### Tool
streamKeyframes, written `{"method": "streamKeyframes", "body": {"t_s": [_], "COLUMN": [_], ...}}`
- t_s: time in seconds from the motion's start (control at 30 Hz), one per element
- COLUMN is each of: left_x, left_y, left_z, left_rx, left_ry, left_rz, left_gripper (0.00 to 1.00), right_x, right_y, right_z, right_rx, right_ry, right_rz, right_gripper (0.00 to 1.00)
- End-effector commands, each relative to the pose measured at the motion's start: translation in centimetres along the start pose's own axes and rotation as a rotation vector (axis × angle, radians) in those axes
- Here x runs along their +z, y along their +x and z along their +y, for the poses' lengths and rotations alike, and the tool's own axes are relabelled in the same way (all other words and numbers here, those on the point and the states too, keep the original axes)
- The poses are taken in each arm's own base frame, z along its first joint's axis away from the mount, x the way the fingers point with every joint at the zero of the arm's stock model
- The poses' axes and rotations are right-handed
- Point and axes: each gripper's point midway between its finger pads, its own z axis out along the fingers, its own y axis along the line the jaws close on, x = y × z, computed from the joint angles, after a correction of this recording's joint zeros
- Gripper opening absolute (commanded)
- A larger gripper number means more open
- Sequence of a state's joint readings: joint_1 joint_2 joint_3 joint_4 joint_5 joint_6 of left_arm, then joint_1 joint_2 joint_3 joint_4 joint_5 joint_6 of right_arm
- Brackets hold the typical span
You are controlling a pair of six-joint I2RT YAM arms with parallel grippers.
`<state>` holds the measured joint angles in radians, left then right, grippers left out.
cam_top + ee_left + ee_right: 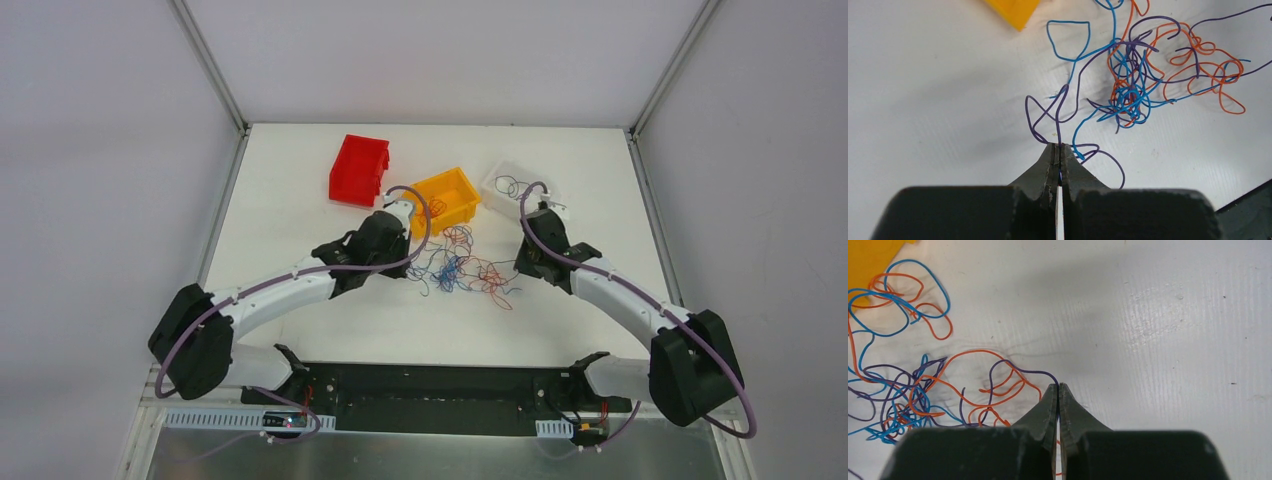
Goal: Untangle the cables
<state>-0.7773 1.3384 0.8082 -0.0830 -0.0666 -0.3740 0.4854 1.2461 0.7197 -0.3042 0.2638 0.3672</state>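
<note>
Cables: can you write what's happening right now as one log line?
left gripper: shut on purple cable | right gripper: shut on purple strand | cables: knotted heap on table

Open table [450,335] in front of cables [460,270]; yellow bin [447,198] close behind.
</note>
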Motion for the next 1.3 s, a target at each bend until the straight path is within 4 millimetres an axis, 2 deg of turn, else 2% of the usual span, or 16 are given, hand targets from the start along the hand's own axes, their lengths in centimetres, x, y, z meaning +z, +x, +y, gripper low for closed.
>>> {"method": "streamKeyframes", "body": {"t_s": [0.0, 0.13, 0.23, 0.27, 0.3, 0.33, 0.37, 0.4, 0.43, 0.5, 0.6, 0.83, 0.93, 1.0, 1.07, 1.27], "left_x": [-2.2, -4.3, -6.4, -7.0, -7.5, -7.8, -8.1, -8.4, -8.6, -8.7, -8.9, -9.5, -9.4, -9.4, -9.5, -9.9], "left_y": [-0.7, -1.7, -2.9, -3.3, -3.7, -4.0, -4.1, -4.2, -4.2, -4.4, -4.7, -5.4, -5.3, -5.2, -5.1, -4.8], "left_z": [2.8, 3.7, 3.9, 3.7, 3.3, 2.3, 0.8, -0.4, -1.3, -2.2, -2.4, -0.9, -1.1, -1.4, -1.5, -0.8], "left_rx": [0.007, -0.004, -0.023, -0.023, -0.019, 0.010, 0.051, 0.084, 0.101, 0.106, 0.101, 0.075, 0.070, 0.066, 0.062, 0.047], "left_ry": [-0.114, -0.146, -0.148, -0.136, -0.111, -0.048, 0.035, 0.103, 0.153, 0.195, 0.205, 0.126, 0.132, 0.148, 0.155, 0.130], "left_rz": [-0.051, -0.092, -0.147, -0.165, -0.180, -0.183, -0.177, -0.169, -0.158, -0.151, -0.158, -0.211, -0.205, -0.197, -0.195, -0.213], "left_gripper": [0.00, 0.00, 0.00, 0.00, 0.00, 0.00, 0.00, 0.00, 0.00, 0.00, 0.00, 0.00, 0.00, 0.00, 0.00, 0.00], "right_x": [-0.9, -1.9, -2.9, -3.3, -3.7, -4.1, -4.4, -4.7, -4.9, -5.0, -5.1, -5.0, -2.9, -1.4, -0.2, 3.7], "right_y": [-1.7, -2.9, -3.0, -2.8, -2.4, -1.8, -1.3, -0.8, -0.4, -0.4, -1.6, -9.0, -12.0, -13.1, -15.1, -19.9], "right_z": [-1.1, -1.5, 0.0, 1.1, 2.3, 3.7, 4.9, 6.0, 6.9, 8.2, 9.1, 6.5, 4.9, 5.0, 5.5, 3.9], "right_rx": [0.044, 0.062, 0.049, 0.030, 0.004, -0.034, -0.067, -0.105, -0.136, -0.159, -0.136, 0.003, 0.091, 0.183, 0.266, 0.342], "right_ry": [0.052, 0.060, -0.030, -0.087, -0.154, -0.218, -0.262, -0.294, -0.315, -0.331, -0.333, -0.117, -0.045, -0.123, -0.222, -0.195], "right_rz": [-0.058, -0.100, -0.094, -0.079, -0.058, -0.033, -0.017, -0.008, -0.001, 0.007, -0.023, -0.280, -0.234, -0.154, -0.161, -0.187], "right_gripper": [0.00, 0.00, 0.00, 0.07, 0.24, 0.46, 0.64, 0.76, 0.79, 0.80, 0.80, 0.82, 0.82, 0.82, 0.83, 0.84]}}
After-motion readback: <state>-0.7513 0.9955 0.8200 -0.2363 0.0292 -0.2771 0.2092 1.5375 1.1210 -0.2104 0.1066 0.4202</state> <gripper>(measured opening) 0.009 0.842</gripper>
